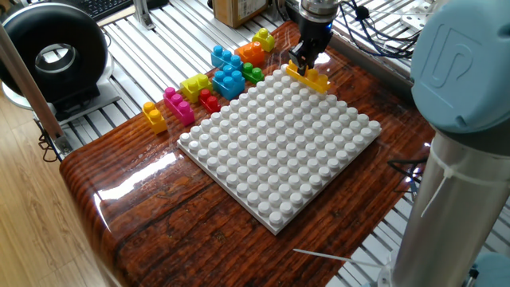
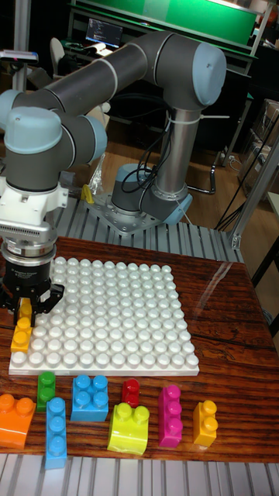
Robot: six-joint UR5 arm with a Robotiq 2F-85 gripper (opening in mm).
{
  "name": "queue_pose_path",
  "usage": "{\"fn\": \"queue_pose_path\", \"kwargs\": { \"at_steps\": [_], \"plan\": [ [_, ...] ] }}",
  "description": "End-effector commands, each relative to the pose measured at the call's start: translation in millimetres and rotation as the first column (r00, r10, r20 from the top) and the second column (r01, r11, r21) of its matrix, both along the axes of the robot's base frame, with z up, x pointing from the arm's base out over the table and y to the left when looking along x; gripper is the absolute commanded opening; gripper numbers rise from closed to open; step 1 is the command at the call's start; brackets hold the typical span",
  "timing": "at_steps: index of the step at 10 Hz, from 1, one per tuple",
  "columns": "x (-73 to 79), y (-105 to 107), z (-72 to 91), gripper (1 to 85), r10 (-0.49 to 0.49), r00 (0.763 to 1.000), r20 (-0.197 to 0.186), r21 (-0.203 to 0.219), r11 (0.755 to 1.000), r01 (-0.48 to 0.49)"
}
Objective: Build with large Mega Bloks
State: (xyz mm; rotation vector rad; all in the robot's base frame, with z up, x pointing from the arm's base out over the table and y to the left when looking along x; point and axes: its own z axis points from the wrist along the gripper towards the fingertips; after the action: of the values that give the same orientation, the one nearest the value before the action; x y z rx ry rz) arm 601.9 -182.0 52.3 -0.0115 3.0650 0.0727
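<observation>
My gripper (image 1: 304, 60) (image 2: 29, 304) stands at one corner of the white studded baseplate (image 1: 279, 151) (image 2: 108, 310), shut on a yellow Mega Blok (image 1: 309, 77) (image 2: 22, 330) that sits along the plate's edge, one stud in from the corner. Loose Mega Bloks lie beside the plate: yellow (image 1: 263, 37), orange (image 1: 252, 53) (image 2: 17, 418), blue (image 1: 229, 81) (image 2: 91, 397), a second blue (image 1: 225, 57) (image 2: 56, 430), green (image 1: 252, 72) (image 2: 46, 385), lime (image 1: 194, 85) (image 2: 129, 426), red (image 1: 209, 100) (image 2: 131, 391), magenta (image 1: 178, 106) (image 2: 170, 415) and yellow-orange (image 1: 154, 116) (image 2: 204, 422).
A black round device (image 1: 52, 52) stands off the table at the left. A cardboard box (image 1: 239, 9) sits behind the bricks. The arm's grey column (image 1: 454, 159) rises at the right, its base (image 2: 147, 201) behind the plate. Slatted metal surrounds the wooden tabletop (image 1: 143, 199).
</observation>
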Motion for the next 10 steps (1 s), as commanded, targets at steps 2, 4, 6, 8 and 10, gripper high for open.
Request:
{"fn": "queue_pose_path", "kwargs": {
  "at_steps": [2,4,6,8,10],
  "plan": [
    [-3.2,12.3,2.1,1.0,0.002,1.0,-0.011,0.057,0.998,-0.002],
    [-8.1,12.1,2.7,1.0,0.029,0.999,-0.027,0.055,0.998,-0.027],
    [-8.0,9.4,2.3,1.0,0.077,0.997,-0.024,0.042,0.996,-0.076],
    [-5.4,7.6,1.6,1.0,0.072,0.997,-0.015,0.033,0.997,-0.071],
    [3.5,7.1,0.5,1.0,0.052,0.998,0.018,0.023,0.998,-0.053]
  ]
}}
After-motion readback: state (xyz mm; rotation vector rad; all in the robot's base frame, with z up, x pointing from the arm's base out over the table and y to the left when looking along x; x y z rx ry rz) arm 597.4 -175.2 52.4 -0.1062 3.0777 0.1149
